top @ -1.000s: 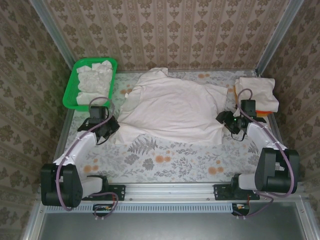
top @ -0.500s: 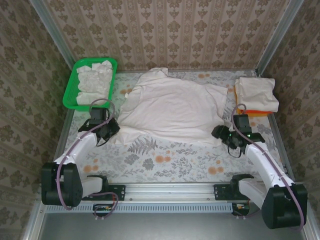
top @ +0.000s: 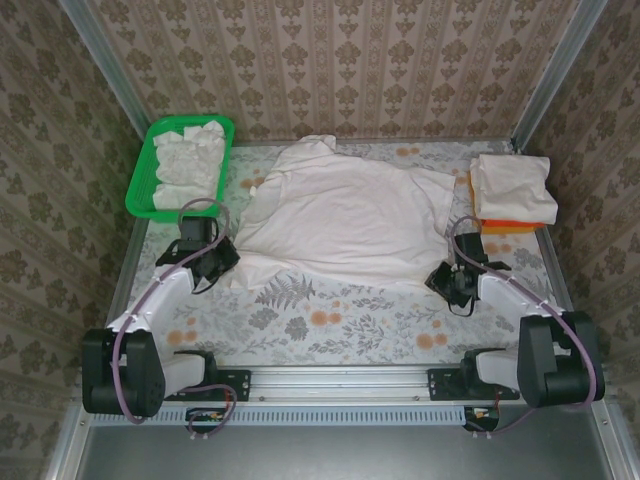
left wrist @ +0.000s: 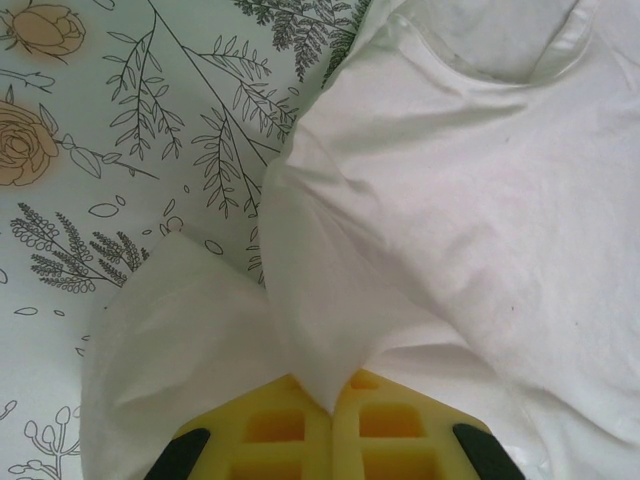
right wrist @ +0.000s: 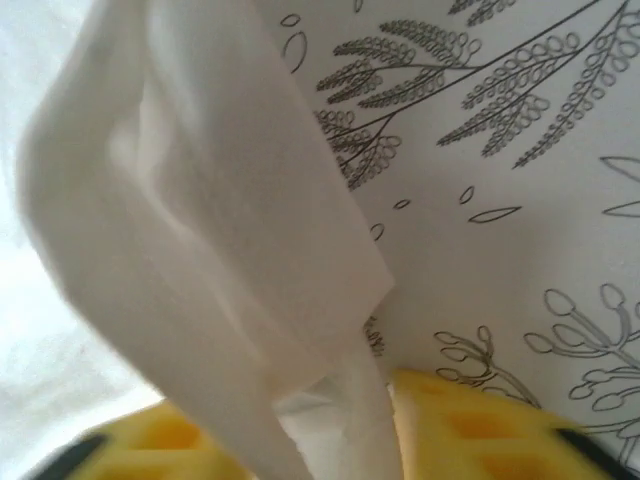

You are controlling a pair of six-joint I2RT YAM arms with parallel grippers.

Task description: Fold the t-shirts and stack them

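Taking hold of the spread shirt (top: 345, 220) at both near corners: left gripper (top: 222, 264) clamped on the left hem, right gripper (top: 445, 274) closing on the right corner, cloth between yellow pads (right wrist: 470, 425). Otherwise flat on mid-table (top: 330, 320). Far right, folded stack (top: 512, 190); far left, green basket (top: 141, 182) of crumpled shirts.

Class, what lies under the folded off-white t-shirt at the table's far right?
Under the folded off-white t-shirt, an orange t-shirt shows along the near edge. The rest is covered, so anything further beneath stays hidden.
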